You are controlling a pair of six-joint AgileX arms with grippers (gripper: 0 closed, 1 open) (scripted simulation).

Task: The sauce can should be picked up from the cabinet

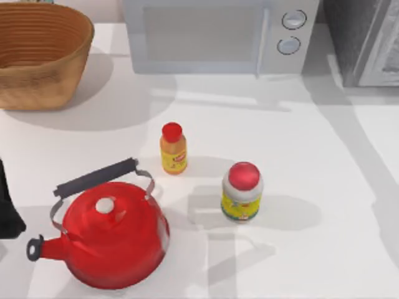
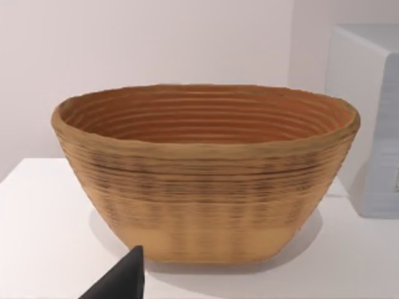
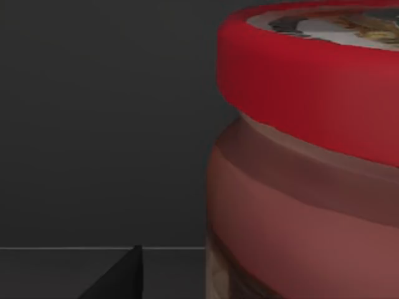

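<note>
from above i see the white table (image 1: pixel 299 124) with a woven tan wicker basket (image 1: pixel 37 56) at its far left, a pale microwave with two round knobs (image 1: pixel 218 34) along the back, and the large dark grey boxy cabinet (image 1: pixel 365 40) at the far right corner, seen only in part. in the middle stand a slim orange bottle with a red cap (image 1: pixel 173 148) and, just to its right and nearer, a red-lidded jar with a yellow-green label (image 1: pixel 242 192), the two apart. a glossy red kettle with a dark handle (image 1: pixel 112 230) sits at the near left. my left arm (image 1: pixel 7 205) is parked at the left edge, its wrist camera facing the basket; whether that gripper is released or clenched i cannot tell. in my right wrist view the small red-orange sauce can (image 3: pixel 305 162) looms very close against the cabinet's dark interior, standing upright on its floor; a dark fingertip (image 3: pixel 121 277) shows beside it, apart from the can, and i cannot tell the right gripper's state.
</note>
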